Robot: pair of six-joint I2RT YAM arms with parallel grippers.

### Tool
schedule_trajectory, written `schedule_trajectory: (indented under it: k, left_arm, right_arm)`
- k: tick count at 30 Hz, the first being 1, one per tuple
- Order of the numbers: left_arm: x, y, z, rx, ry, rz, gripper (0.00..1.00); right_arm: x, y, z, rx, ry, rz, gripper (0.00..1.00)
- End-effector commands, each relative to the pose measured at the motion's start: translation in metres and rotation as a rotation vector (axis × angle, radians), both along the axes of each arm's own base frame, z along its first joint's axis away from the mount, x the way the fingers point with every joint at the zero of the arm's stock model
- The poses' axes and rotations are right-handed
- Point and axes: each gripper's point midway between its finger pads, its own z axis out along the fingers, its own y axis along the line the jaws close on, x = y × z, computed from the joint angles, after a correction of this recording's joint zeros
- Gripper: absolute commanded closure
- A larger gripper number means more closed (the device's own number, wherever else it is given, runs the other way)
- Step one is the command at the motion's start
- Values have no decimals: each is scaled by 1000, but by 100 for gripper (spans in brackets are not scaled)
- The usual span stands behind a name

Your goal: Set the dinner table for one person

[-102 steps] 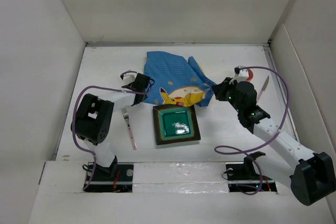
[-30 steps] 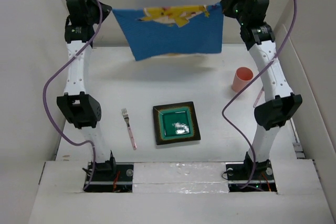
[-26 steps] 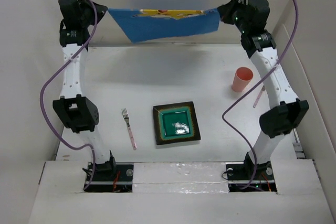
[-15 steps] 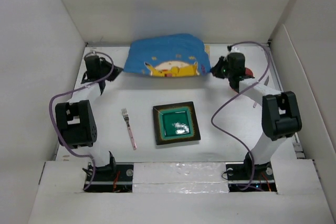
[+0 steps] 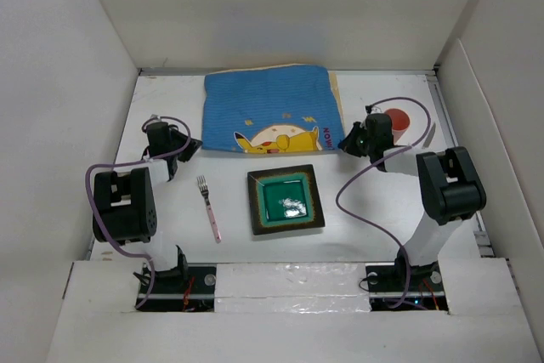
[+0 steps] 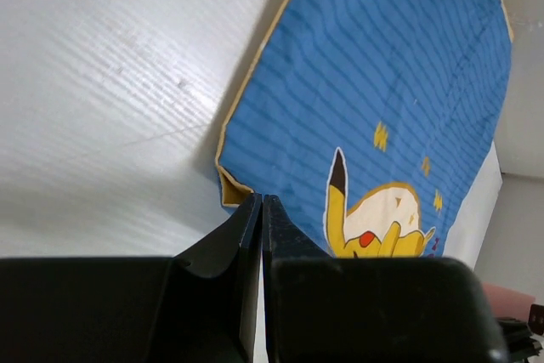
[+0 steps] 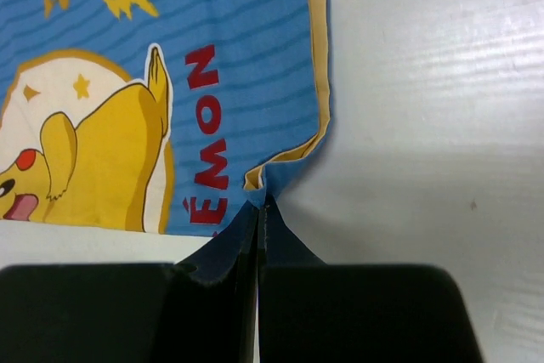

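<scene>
A blue cartoon-printed mat [image 5: 268,112] lies spread flat on the white dinner table [image 5: 374,210], at the back centre. My left gripper [image 5: 192,144] is low at the mat's near-left corner, and my right gripper [image 5: 344,144] is at its near-right corner. In the left wrist view the left gripper [image 6: 261,201] is shut, its tip on the mat [image 6: 399,82] beside a folded-up corner. In the right wrist view the right gripper [image 7: 258,207] is shut, pinching a puckered bit of the mat [image 7: 238,31].
A square green plate [image 5: 286,201] with a dark rim sits just in front of the mat. A pink-handled fork [image 5: 208,207] lies to the plate's left. A pink cup [image 5: 399,119] stands behind the right arm. White walls close in the table.
The mat hung stretched in the air between both raised arms. Both arms have come down and toward the near side, and the mat now lies flat on the table.
</scene>
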Motion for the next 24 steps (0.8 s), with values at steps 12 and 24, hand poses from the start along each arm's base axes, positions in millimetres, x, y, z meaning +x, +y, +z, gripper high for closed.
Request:
schedule_trajectory:
  k: [12, 24]
  left_arm:
    - [-21, -5, 5, 21, -23, 27, 100]
    - [-56, -9, -7, 28, -8, 57, 100]
  right_arm:
    - [-31, -5, 29, 4, -95, -87, 97]
    - [-42, -14, 34, 8, -91, -219, 97]
